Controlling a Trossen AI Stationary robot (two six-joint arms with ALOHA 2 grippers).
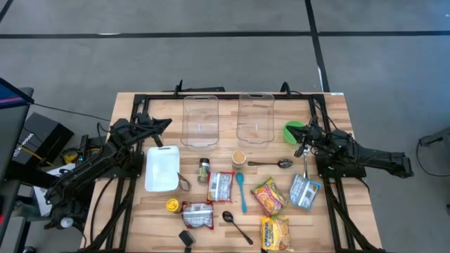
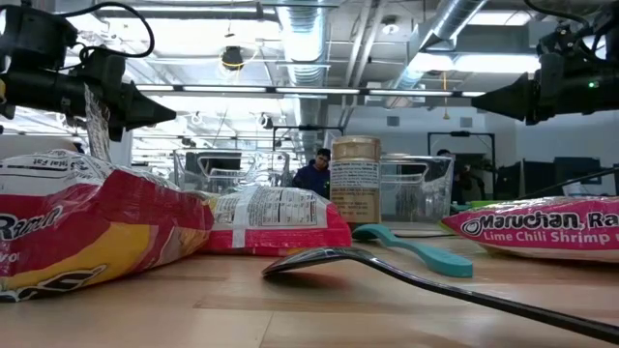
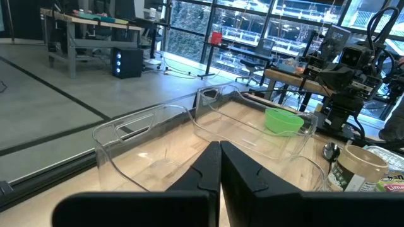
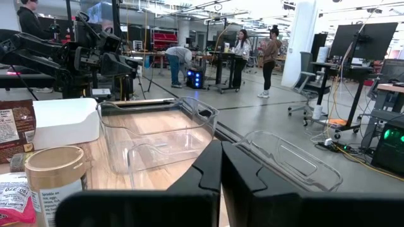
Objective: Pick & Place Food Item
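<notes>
Nothing is picked yet: both the left hand [image 1: 166, 124] and right hand [image 1: 301, 149] hang closed and empty above the counter [image 1: 330, 218], so next one must open over a ramen packet [image 1: 268, 195] mid-counter.

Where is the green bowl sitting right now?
In the high view the green bowl sits on the table's right side, just right of the right clear container and beside the right tool.
</notes>
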